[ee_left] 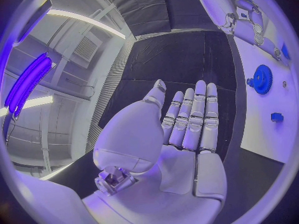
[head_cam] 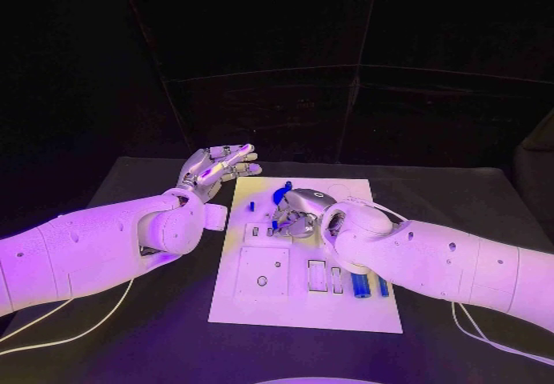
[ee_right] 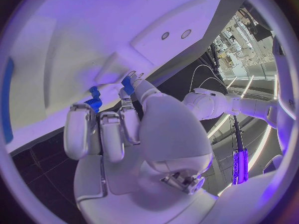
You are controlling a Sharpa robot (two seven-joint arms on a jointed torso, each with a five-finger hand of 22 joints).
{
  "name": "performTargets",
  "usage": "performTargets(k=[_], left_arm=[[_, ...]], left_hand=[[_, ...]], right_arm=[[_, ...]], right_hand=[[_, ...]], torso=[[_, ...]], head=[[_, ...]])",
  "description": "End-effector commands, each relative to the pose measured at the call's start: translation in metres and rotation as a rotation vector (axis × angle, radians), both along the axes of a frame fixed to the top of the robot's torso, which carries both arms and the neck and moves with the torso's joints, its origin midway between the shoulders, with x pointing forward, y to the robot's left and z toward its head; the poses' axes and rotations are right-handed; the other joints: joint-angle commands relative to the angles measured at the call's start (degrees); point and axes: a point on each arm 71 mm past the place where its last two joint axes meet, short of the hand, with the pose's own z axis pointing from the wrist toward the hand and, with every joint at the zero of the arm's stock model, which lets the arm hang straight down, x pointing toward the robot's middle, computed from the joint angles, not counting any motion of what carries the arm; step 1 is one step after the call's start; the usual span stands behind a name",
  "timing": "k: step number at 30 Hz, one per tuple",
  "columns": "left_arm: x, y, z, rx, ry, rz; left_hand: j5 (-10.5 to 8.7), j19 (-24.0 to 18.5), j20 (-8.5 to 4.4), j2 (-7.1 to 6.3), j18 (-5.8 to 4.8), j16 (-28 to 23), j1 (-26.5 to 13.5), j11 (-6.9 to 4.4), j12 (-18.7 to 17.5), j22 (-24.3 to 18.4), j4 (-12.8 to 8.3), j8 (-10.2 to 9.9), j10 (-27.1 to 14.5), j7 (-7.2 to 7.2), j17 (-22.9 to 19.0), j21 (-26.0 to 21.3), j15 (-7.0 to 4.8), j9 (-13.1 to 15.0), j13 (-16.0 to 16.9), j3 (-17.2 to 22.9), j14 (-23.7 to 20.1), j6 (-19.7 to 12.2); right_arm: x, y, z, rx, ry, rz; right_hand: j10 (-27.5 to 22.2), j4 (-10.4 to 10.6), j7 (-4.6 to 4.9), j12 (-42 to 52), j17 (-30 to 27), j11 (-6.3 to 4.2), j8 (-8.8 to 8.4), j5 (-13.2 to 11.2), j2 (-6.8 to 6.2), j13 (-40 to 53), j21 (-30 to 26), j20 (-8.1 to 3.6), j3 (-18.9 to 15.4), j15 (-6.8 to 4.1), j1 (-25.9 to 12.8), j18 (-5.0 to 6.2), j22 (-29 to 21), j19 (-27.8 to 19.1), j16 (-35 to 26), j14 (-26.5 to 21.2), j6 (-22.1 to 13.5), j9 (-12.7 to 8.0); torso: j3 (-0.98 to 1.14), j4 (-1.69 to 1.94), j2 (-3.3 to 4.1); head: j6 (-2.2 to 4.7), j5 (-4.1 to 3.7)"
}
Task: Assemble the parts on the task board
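Note:
The white task board [head_cam: 303,300] lies in the middle of the black table. My right hand [head_cam: 298,210] is lowered over its far half, fingertips down at the board. In the right wrist view the thumb and a finger of my right hand [ee_right: 124,129] pinch a small blue part [ee_right: 127,85], and a second small blue toothed part [ee_right: 94,103] stands by the other fingertips. A blue gear [head_cam: 283,192] sits just beyond that hand and is also seen as the gear [ee_left: 261,78]. My left hand [head_cam: 217,170] hovers off the board's far left corner, fingers straight and holding nothing [ee_left: 187,124].
Two blue cylinders [head_cam: 361,286] lie at the board's right edge beside rectangular slots [head_cam: 318,274]. A small blue block [head_cam: 250,206] stands near the board's left edge, also visible as the block [ee_left: 276,117]. Black table [head_cam: 150,328] surrounds the board.

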Motion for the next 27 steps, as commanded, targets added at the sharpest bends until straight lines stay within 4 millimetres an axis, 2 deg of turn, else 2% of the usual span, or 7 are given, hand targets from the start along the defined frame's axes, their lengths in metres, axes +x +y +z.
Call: performTargets(k=[1, 7, 16, 27], left_arm=[[0.0003, -0.0017, 0.0016, -0.012, -0.005, -0.015], [0.0006, -0.0018, 0.0015, -0.012, -0.004, -0.015], [0.0011, -0.0020, 0.0011, -0.013, -0.002, -0.018], [0.0012, -0.0021, 0.0009, -0.013, -0.001, -0.019]], left_hand=[[0.02, 0.30, -0.03, 0.37, 0.43, -0.38, -0.05, -0.07, -0.14, -0.06, -0.48, -0.27, 0.33, -0.06, -0.02, -0.37, -0.20, 0.05, 0.03, 0.01, 0.09, 0.43], [0.02, 0.33, -0.04, 0.39, 0.42, -0.41, -0.08, -0.10, -0.13, -0.08, -0.53, -0.26, 0.42, -0.09, -0.02, -0.38, -0.22, 0.05, 0.03, 0.00, 0.11, 0.51], [0.02, 0.33, -0.04, 0.39, 0.42, -0.41, -0.08, -0.10, -0.13, -0.08, -0.53, -0.26, 0.42, -0.09, -0.02, -0.38, -0.22, 0.05, 0.03, 0.00, 0.11, 0.51], [0.02, 0.33, -0.04, 0.39, 0.42, -0.41, -0.08, -0.10, -0.13, -0.08, -0.53, -0.26, 0.42, -0.09, -0.02, -0.38, -0.22, 0.05, 0.03, 0.00, 0.11, 0.51]], right_arm=[[-0.0006, 0.0019, -0.0025, -0.032, 0.009, 0.012], [-0.0010, 0.0021, -0.0061, -0.044, 0.018, 0.013], [-0.0012, 0.0003, -0.0084, -0.059, 0.028, 0.013], [-0.0008, -0.0023, -0.0100, -0.085, 0.028, 0.006]], right_hand=[[-0.08, 0.20, -1.09, -0.28, 10.06, -0.02, 0.00, 0.31, -0.08, 2.38, -0.01, -0.10, 0.18, -0.51, -0.38, -0.85, -0.10, -0.15, -0.22, 4.87, 1.37, 0.11], [-0.08, 0.20, -1.09, -0.28, 10.06, -0.02, 0.00, 0.31, -0.08, 2.38, -0.01, -0.10, 0.18, -0.51, -0.38, -0.85, -0.10, -0.15, -0.22, 4.87, 1.37, 0.11], [-0.12, 0.20, -1.04, -0.33, 10.03, 0.02, -0.10, 0.30, -0.18, 2.35, -0.03, -0.08, 0.19, -0.48, -0.50, -0.85, -0.11, -0.16, -0.24, 4.86, 1.26, 0.06], [-0.27, 0.16, -0.96, -0.54, 9.88, 0.09, -0.23, 0.29, -0.39, 2.18, -0.10, -0.05, 0.17, -0.43, -0.67, -0.83, -0.24, -0.23, -0.31, 4.83, 1.11, 0.00]], torso=[[0.01, -0.06, -0.03], [0.06, 0.02, 0.05], [0.07, -0.10, 0.02], [0.01, -0.01, -0.01]], head=[[-0.10, 0.05], [-0.22, 0.07], [-0.38, 0.15], [-0.49, 0.12]])
